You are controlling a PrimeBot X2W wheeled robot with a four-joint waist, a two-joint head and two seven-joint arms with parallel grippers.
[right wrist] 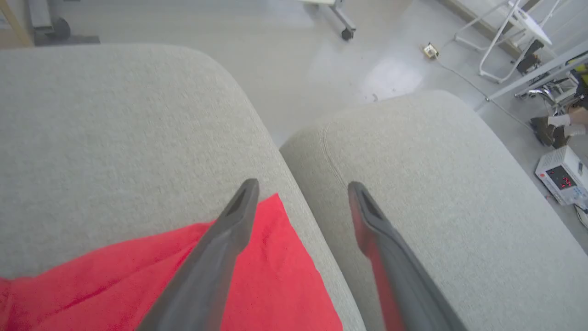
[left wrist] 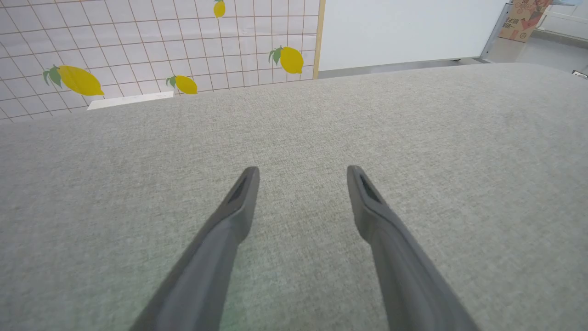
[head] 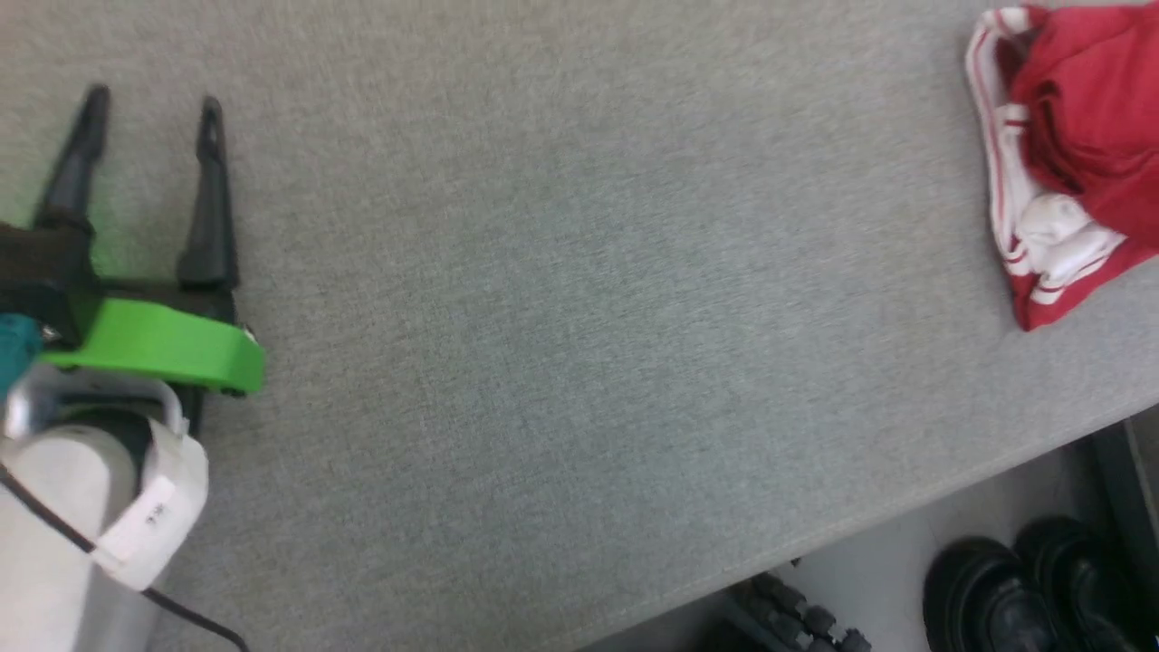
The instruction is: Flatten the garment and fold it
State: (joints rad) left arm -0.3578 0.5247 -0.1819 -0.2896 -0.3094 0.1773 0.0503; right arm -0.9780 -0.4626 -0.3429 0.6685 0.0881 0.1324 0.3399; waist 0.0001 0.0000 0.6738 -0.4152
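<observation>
Left hand [head: 152,98] wide, empty, over bare table [head: 579,362]; garment [head: 1077,136] bunched far right, well apart from it (long axis roughly front-to-back); right hand [right wrist: 302,184] wide, well above the red fabric, so clearly nearer

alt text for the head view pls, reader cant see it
A crumpled red and white garment lies at the far right on a grey fabric table, apart from the left gripper at the far left, whose dark fingers stand open and empty. What look like black shoes sit on the floor at lower right.
</observation>
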